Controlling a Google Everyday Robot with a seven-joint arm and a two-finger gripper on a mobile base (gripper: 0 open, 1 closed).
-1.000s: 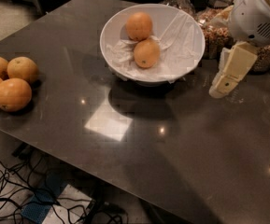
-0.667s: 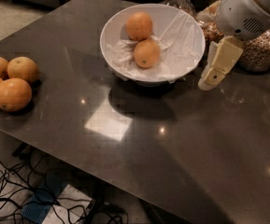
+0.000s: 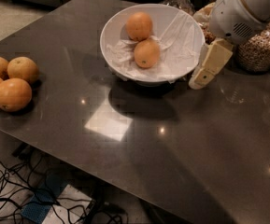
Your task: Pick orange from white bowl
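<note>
Dark tabletop [image 3: 172, 143]: claw [image 3: 201, 80], grip unclear, beside white bowl [image 3: 103, 40]; dotted orange [image 3: 147, 53] sits before plain orange [image 3: 139, 26].

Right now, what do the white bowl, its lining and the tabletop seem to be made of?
The white bowl: likely glazed ceramic, glossy rim. Its lining: crumpled paper, creased. The tabletop: dark polished stone or laminate, mirroring lights. The gripper, just right of the bowl: cream, matte, probably plastic.

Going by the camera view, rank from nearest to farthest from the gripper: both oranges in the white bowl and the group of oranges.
The gripper hangs by the white bowl, at its right rim.
1. Front orange, bowl's near side.
2. Back orange, bowl's far side.
3. Group of oranges, left edge of the table.
</note>
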